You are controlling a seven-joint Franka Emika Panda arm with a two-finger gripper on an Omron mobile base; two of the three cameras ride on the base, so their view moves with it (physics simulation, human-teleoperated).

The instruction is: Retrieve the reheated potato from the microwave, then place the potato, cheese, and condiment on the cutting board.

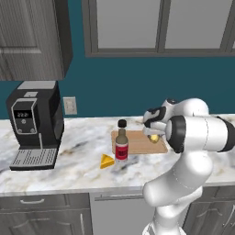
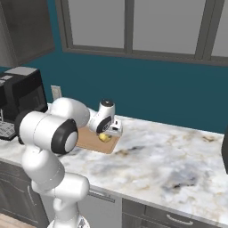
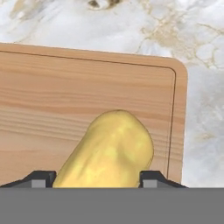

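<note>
wooden cutting board under potato; end effector grasping potato between fingers.

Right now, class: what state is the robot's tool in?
Tool: closed on the potato, over the cutting board.

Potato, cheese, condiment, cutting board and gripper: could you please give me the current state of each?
potato: between the gripper's finger tips, over the cutting board.
gripper: shut on the potato.
cheese: lying on the counter, off the board.
condiment: upright, capped, at the board's left edge.
cutting board: flat on the counter.
</note>
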